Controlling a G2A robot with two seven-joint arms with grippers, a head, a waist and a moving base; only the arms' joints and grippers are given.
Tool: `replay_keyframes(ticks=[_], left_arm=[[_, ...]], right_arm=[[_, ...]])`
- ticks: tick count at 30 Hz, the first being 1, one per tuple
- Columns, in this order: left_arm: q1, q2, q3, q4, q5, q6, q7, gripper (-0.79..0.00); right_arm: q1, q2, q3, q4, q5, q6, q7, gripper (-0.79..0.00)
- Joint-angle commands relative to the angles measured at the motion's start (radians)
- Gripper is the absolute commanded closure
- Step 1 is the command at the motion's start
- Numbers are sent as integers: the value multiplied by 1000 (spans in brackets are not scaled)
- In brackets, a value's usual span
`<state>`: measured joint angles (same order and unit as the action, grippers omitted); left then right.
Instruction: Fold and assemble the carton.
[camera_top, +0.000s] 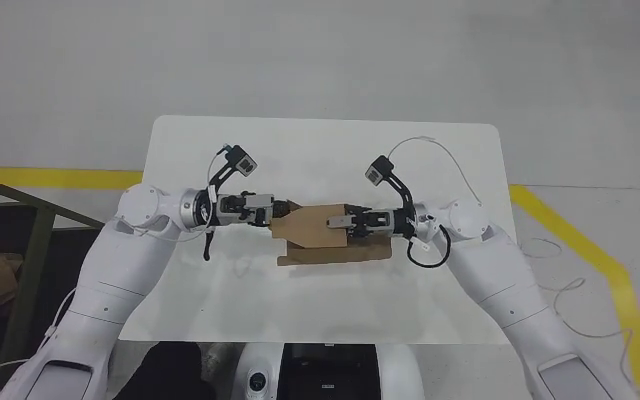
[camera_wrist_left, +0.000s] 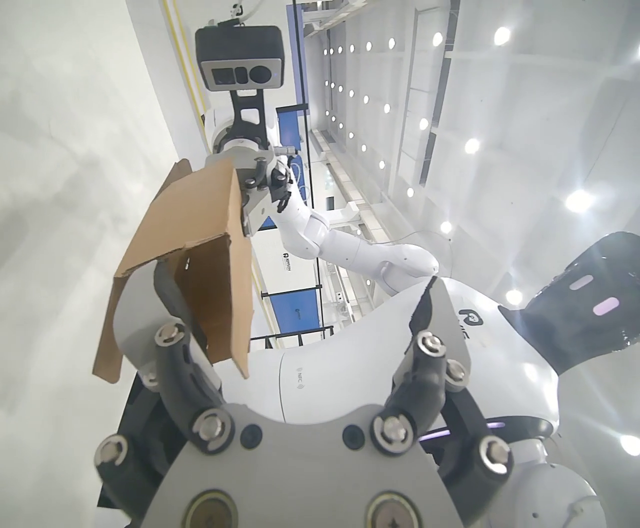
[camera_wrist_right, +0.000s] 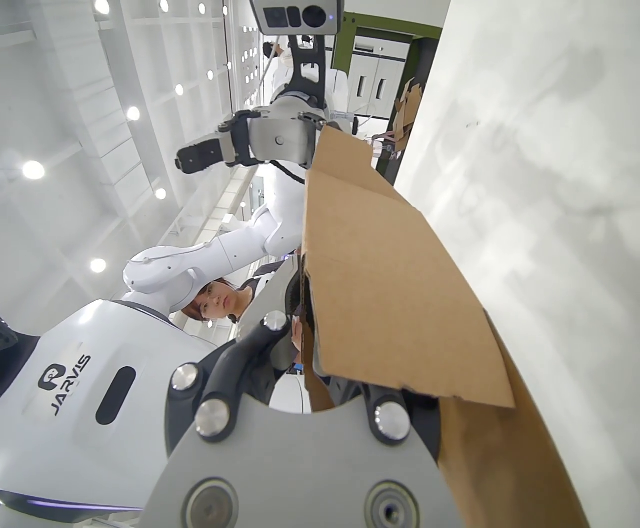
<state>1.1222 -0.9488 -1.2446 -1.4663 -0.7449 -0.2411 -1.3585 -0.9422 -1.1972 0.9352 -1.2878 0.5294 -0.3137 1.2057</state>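
A brown cardboard carton (camera_top: 325, 228) is held well above the middle of the white table (camera_top: 200, 150), between both arms. My left gripper (camera_top: 272, 212) is at its left end. In the left wrist view this gripper (camera_wrist_left: 295, 280) is open: one finger (camera_wrist_left: 150, 300) is inside the carton's (camera_wrist_left: 200, 225) open end, the other stands far out in free air. My right gripper (camera_top: 345, 222) is at the opposite end. In the right wrist view it (camera_wrist_right: 307, 300) is shut on a carton (camera_wrist_right: 380, 280) wall; one finger is hidden behind cardboard.
A long flap (camera_top: 335, 255) hangs along the carton's near side, well above the tabletop. Bare table surface lies all around the carton. Scraps of cardboard (camera_wrist_right: 407, 107) sit beyond the table's edge.
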Motion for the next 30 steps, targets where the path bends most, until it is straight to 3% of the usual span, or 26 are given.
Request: replay_keyframes(ticks=[1,13,30], left_arm=[[-8,-3,2,3,-19,-6,-3,-785],[-42,-22,29,17,-102,-27,-14,-785],[-129,-65,159,32,-69,-26,-18,-785]], right_arm=[[2,1,3,-2,-11,6,-1,0],[4,-3,-11,11,-62,8,-26,0],[3,-14,-31,-6,-66,11,-55,0]])
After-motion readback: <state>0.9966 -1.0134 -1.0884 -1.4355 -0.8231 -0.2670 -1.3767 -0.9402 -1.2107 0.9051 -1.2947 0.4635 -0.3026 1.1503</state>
